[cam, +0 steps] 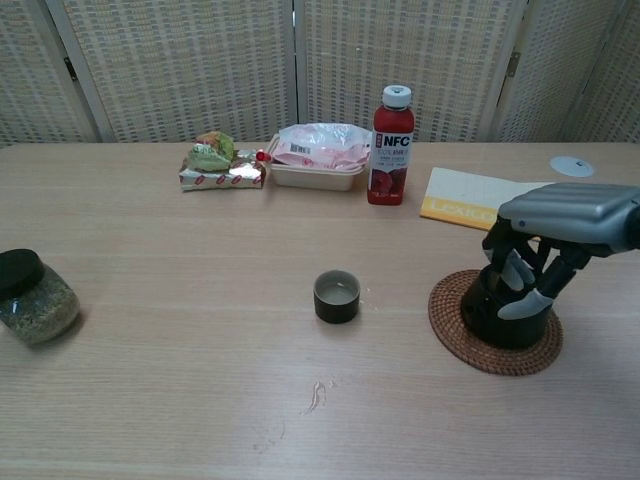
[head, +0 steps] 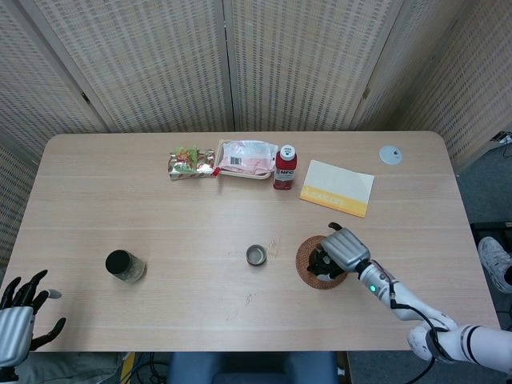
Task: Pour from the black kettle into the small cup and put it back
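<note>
The black kettle (cam: 500, 320) (head: 322, 261) stands upright on the round woven coaster (cam: 450, 325) at the right of the table. My right hand (cam: 545, 240) (head: 346, 250) hangs over the kettle's top. Its fingers (cam: 508, 268) are spread loosely around the handle area and no firm grip shows. The small dark cup (cam: 336, 296) (head: 256, 255) sits at the table's middle, a hand's width left of the coaster. My left hand (head: 20, 320) stays off the table's near left corner with fingers apart, holding nothing.
A dark-lidded jar (cam: 30, 295) stands near the left edge. Along the back are a snack packet (cam: 215, 165), a food container (cam: 320, 155), a red NFC bottle (cam: 391, 146) and a yellow booklet (cam: 465, 205). A white disc (cam: 571, 166) lies at the far right.
</note>
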Robot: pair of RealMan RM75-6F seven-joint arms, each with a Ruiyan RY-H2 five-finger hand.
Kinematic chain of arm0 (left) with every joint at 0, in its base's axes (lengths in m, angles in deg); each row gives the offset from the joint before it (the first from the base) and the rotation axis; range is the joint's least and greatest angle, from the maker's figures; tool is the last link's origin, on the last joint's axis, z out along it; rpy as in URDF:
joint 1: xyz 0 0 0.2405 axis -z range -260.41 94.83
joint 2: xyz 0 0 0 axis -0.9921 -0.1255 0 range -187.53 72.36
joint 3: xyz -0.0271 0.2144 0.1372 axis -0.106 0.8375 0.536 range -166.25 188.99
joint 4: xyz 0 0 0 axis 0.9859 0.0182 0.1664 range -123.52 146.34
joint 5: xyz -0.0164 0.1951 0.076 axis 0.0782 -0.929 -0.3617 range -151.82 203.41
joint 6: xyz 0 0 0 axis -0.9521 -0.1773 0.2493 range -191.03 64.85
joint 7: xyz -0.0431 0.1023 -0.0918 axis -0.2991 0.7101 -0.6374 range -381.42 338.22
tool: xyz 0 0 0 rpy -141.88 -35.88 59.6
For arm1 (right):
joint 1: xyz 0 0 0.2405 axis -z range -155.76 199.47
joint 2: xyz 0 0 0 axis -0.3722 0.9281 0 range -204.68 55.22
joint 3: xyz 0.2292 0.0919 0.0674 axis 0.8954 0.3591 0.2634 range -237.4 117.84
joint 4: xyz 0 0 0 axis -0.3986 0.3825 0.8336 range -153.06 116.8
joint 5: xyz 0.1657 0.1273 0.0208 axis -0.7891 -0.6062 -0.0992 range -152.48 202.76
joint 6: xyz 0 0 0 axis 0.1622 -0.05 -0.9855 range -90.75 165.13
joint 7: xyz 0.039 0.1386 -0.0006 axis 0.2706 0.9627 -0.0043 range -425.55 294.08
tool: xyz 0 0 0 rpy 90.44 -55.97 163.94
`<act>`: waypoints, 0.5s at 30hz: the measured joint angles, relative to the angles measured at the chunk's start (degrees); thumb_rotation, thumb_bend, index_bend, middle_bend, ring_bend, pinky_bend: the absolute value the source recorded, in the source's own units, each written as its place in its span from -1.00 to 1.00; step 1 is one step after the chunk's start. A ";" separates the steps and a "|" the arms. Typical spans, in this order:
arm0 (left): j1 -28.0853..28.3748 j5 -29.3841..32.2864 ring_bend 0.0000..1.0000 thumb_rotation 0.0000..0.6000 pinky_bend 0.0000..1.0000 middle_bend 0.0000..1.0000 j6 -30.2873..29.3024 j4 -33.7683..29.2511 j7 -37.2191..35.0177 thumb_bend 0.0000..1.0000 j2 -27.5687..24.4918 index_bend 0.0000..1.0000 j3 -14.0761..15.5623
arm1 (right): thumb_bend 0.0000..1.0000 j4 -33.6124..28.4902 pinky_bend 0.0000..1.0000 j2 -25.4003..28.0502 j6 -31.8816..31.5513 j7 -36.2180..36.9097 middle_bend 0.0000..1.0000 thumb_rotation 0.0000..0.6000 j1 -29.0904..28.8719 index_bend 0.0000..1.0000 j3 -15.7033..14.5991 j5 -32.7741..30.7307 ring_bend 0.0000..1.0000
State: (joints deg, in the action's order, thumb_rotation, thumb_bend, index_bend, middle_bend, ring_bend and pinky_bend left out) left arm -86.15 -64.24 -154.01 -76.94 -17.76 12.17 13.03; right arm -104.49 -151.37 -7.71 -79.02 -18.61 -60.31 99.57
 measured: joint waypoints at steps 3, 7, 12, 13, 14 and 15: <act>0.00 0.05 -0.65 1.00 -0.93 -0.80 -0.07 0.01 -0.06 -0.50 -0.07 -0.21 -0.06 | -1.00 -0.73 -0.77 0.23 -0.47 -0.71 -0.37 0.21 0.17 -0.42 0.28 -0.44 -0.47; 0.01 0.00 -0.65 1.00 -0.93 -0.80 -0.14 -0.04 -0.16 -0.50 -0.18 -0.22 -0.08 | -1.00 -1.61 -0.86 0.51 -1.66 -1.77 -0.69 0.21 0.46 -0.76 0.69 -0.69 -0.74; 0.05 -0.03 -0.65 1.00 -0.93 -0.80 -0.26 -0.04 -0.30 -0.50 -0.33 -0.21 -0.19 | -1.00 -2.49 -0.89 0.94 -3.69 -2.29 -0.86 0.22 1.06 -0.93 1.35 -0.73 -0.87; 0.08 -0.04 -0.65 1.00 -0.93 -0.80 -0.28 -0.09 -0.30 -0.50 -0.39 -0.21 -0.23 | -1.00 -2.65 -0.90 1.04 -4.18 -2.36 -0.86 0.22 1.22 -0.94 1.47 -0.70 -0.87; 0.15 -0.05 -0.65 1.00 -0.93 -0.80 -0.29 -0.14 -0.30 -0.50 -0.48 -0.21 -0.30 | -1.00 -2.83 -0.90 1.16 -4.71 -2.43 -0.86 0.22 1.40 -0.94 1.60 -0.65 -0.87; 0.21 -0.07 -0.65 1.00 -0.93 -0.80 -0.29 -0.16 -0.29 -0.50 -0.55 -0.21 -0.36 | -1.00 -3.12 -0.90 1.37 -5.50 -2.52 -0.86 0.21 1.69 -0.94 1.74 -0.57 -0.87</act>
State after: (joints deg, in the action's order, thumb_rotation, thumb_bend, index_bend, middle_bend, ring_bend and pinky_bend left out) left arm -85.93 -64.30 -154.30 -77.10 -18.05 11.62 12.67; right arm -107.61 -149.99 -13.22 -81.54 -16.93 -58.57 99.00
